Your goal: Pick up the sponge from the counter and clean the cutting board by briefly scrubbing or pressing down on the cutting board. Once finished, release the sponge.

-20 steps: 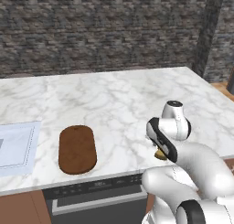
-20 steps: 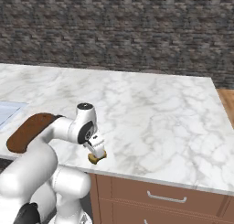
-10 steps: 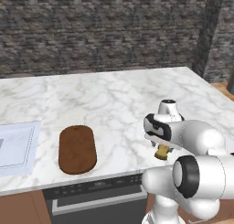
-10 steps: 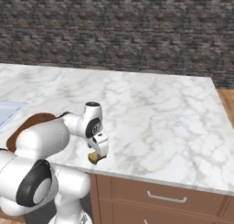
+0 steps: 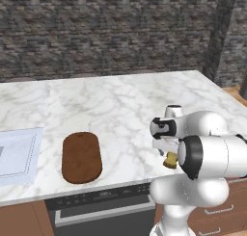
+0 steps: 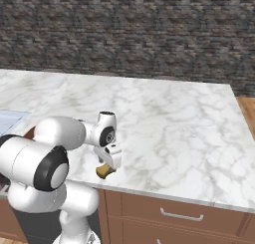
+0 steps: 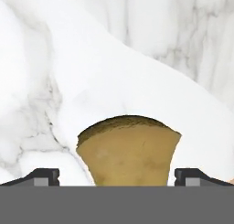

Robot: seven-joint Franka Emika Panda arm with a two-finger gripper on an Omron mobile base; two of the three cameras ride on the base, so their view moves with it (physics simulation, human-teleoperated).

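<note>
a: where do my base cameras sit?
b: behind me, left and right, both looking forward and down over the same counter (image 5: 116,110).
a: and my hand camera?
b: very near, facing down at the marble.

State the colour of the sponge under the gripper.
The sponge is yellow-tan with a darker brownish upper edge, clearest in the hand view.
</note>
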